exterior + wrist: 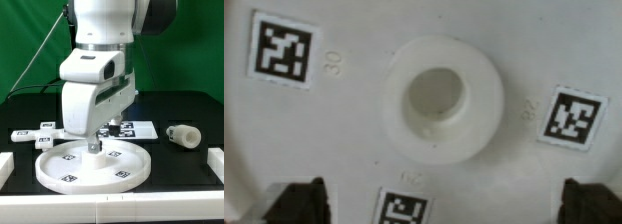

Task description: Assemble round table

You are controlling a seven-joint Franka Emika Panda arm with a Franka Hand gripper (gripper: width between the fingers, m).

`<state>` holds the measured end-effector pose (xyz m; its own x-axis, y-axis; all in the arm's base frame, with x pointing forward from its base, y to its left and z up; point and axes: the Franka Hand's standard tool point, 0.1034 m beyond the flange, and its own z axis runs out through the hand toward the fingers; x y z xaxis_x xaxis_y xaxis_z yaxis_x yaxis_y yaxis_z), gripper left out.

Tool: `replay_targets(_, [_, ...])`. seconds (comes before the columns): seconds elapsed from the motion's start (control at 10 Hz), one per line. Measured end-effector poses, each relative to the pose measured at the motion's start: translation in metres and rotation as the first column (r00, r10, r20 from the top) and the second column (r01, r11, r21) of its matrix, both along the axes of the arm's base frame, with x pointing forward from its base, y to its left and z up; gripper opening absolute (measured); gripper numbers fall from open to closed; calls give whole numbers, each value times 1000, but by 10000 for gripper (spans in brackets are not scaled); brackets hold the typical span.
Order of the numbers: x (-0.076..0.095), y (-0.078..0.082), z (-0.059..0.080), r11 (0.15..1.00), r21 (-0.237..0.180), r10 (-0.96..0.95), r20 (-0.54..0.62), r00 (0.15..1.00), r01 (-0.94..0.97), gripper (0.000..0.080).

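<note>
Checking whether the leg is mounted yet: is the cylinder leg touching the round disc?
Apart. The exterior view shows bare table between the leg and the disc.

Setting read as a robotics lab bench, not a home or shop. A green backdrop (30, 40), apparently fabric, is hung behind a black table (185, 165). A white robot arm (100, 60) is stationed over it. Black-and-white square tags are printed on the marker board (143, 128) and the round disc (55, 165). White corner brackets (216, 160) are set at the near table edge, left and right.
</note>
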<state>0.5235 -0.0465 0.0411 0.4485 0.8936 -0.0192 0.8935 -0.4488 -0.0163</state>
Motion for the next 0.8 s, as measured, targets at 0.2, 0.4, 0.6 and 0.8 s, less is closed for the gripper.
replay_targets(0.2, [-8, -4, -12, 1000, 5, -7, -9, 1000, 7, 649])
replay_targets(0.4, [-11, -12, -20, 1000, 8, 5, -21, 1000, -5, 649])
replay_targets(0.6, [-11, -21, -27, 1000, 11, -2, -27, 1000, 2, 649])
replay_targets(0.8, [-13, -22, -30, 1000, 13, -4, -34, 999, 5, 637])
